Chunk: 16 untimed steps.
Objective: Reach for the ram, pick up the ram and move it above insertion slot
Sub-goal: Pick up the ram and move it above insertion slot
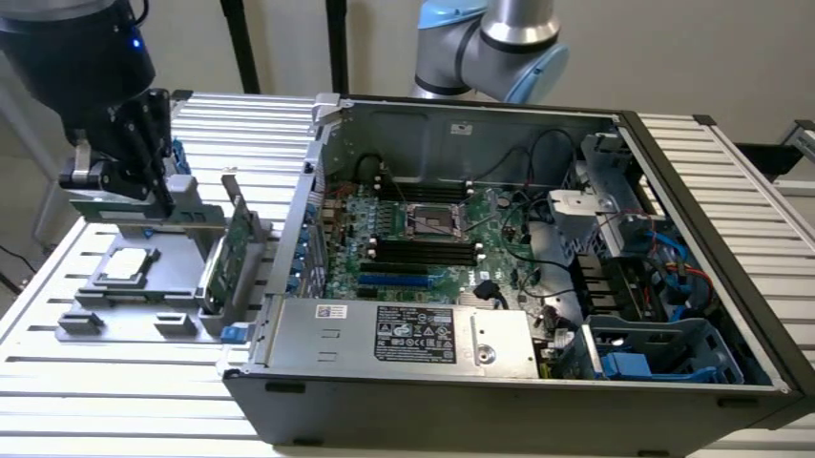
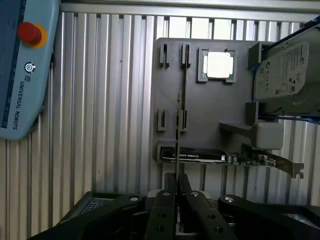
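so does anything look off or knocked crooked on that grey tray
Nothing stands out. The CPU, hard drive and expansion card sit squarely in their holders on the grey tray. The ram shows edge-on as a straight, thin line. Nothing looks spilled or broken.

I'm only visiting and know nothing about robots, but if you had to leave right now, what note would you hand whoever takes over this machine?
Gripper: fingers closed on the ram, seen edge-on as a thin stick.
Position: over the grey parts holder, at the exterior view's left, beside the open computer case.
Done: the reach and the grip. Whether the ram is lifted clear of its holder, I cannot tell.
Left: carrying it over to the black memory slots on the board inside the case.
Untouched: the green expansion card and the hard drive sit on the holder.
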### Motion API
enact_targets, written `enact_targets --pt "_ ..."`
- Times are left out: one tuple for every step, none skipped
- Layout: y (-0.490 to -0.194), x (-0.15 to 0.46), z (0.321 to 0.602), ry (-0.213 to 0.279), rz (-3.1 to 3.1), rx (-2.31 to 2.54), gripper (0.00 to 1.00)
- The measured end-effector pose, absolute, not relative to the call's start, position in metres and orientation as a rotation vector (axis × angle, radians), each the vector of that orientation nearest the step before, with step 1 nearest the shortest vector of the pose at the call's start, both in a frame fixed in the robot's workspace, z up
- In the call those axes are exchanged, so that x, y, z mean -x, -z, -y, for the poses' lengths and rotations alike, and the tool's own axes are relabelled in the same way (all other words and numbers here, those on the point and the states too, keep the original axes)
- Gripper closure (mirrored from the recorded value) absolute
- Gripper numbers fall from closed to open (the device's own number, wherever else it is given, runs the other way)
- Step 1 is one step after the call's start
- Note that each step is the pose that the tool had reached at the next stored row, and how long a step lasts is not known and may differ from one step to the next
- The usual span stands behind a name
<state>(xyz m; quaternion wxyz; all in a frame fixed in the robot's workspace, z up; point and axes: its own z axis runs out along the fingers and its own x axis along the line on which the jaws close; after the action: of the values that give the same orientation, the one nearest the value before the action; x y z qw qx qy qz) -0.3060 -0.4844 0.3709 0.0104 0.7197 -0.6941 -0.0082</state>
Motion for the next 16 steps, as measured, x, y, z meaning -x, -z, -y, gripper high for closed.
enact_targets --pt "-0.372 0.303 0.484 0.026 2.166 -2.246 0.87" --pt "-0.373 0.299 0.484 0.026 2.167 -2.247 0.87" --pt "-0.374 0.296 0.483 0.026 2.167 -2.246 0.87" --pt "-0.375 0.292 0.483 0.026 2.167 -2.247 0.87" --pt "-0.376 0.289 0.482 0.026 2.167 -2.247 0.87" --pt "-0.377 0.285 0.482 0.026 2.167 -2.247 0.87" --pt "-0.378 0.282 0.481 0.026 2.167 -2.247 0.87" --pt "-0.379 0.278 0.481 0.026 2.167 -2.247 0.87" --pt "-0.38 0.275 0.48 0.026 2.167 -2.247 0.87" --pt "-0.381 0.272 0.48 0.026 2.167 -2.247 0.87" --pt "-0.382 0.268 0.479 0.026 2.167 -2.247 0.87" --pt "-0.382 0.265 0.479 0.026 2.167 -2.247 0.87" --pt "-0.383 0.261 0.478 0.026 2.167 -2.247 0.87" --pt "-0.384 0.258 0.478 0.026 2.167 -2.247 0.87" --pt "-0.384 0.254 0.477 0.026 2.167 -2.247 0.87" --pt "-0.385 0.251 0.476 0.026 2.167 -2.247 0.87"
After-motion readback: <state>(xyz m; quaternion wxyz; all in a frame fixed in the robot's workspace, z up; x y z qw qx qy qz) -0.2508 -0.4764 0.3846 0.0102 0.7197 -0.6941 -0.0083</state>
